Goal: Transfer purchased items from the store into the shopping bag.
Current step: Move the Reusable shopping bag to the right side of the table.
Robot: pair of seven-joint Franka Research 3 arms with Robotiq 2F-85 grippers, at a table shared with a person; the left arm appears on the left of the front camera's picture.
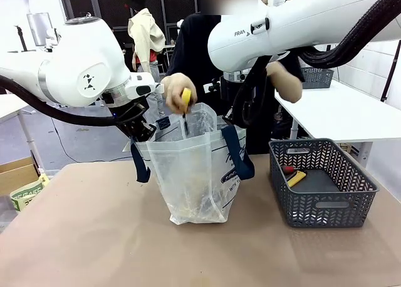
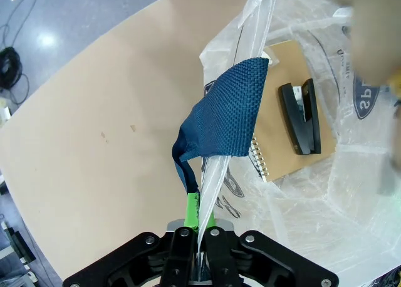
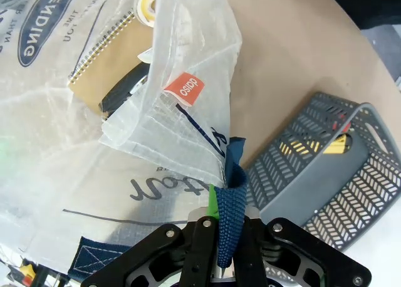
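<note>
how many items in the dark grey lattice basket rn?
2: a small red piece in the far-left corner of the dark grey lattice plastic basket, a yellow piece just beside it. The near wall may hide more.

Left arm (image 1: 75, 80) enters from the robot's left, its wrist angled down toward the table's middle. Left gripper (image 2: 199, 213) is clamped tight, its green pads pinching a strap (image 2: 225, 111) of the shopping bag (image 2: 338, 193). Right arm (image 1: 301, 24) reaches in high from the right, wrist turned downward. Right gripper (image 3: 220, 205) is likewise closed hard, on the second strap (image 3: 233, 174). The person's hand (image 1: 178, 93) is raised between the two grippers, fingers curled in a grasp.
</note>
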